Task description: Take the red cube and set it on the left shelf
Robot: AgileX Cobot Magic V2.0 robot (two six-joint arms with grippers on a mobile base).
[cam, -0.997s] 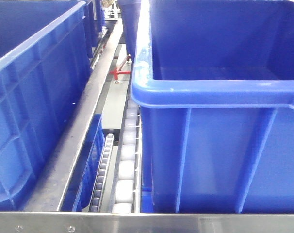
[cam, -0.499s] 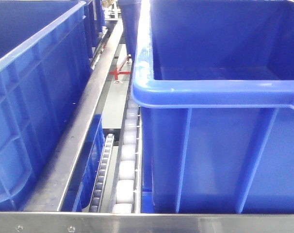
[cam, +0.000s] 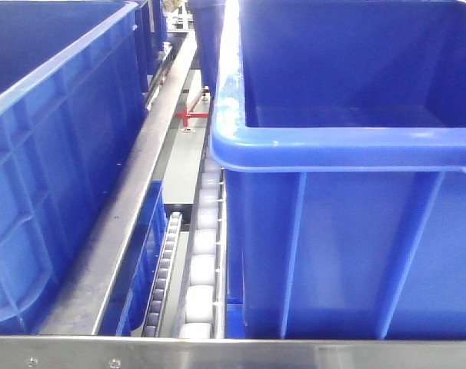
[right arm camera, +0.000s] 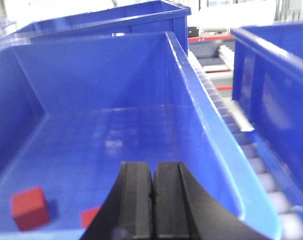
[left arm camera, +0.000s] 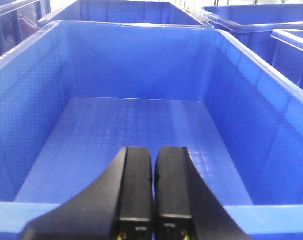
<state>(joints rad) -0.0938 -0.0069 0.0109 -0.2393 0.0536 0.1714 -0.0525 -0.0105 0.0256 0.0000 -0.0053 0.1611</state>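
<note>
A: Which step is judged to be in hand?

B: The approach, before any pick. The black right tool is seen with its two fingers pressed together and nothing between them, held above the near rim of a large blue plastic crate. The small red cube lies on the crate floor, low and to the left of the tool, well apart from it. A second red block is partly hidden just beside the tool's left finger.

A: And the left side?

B: The black left tool is also closed on nothing, its fingers almost touching, and is pointed into another blue plastic crate in which no cube is seen. In the front view only crates and a white roller conveyor track are shown; neither arm is visible there.

A: What is called for next?

B: The right tool's fingers would need to be parted, then shifted left and lowered over the cube. Care is advised near the crate wall.
</note>
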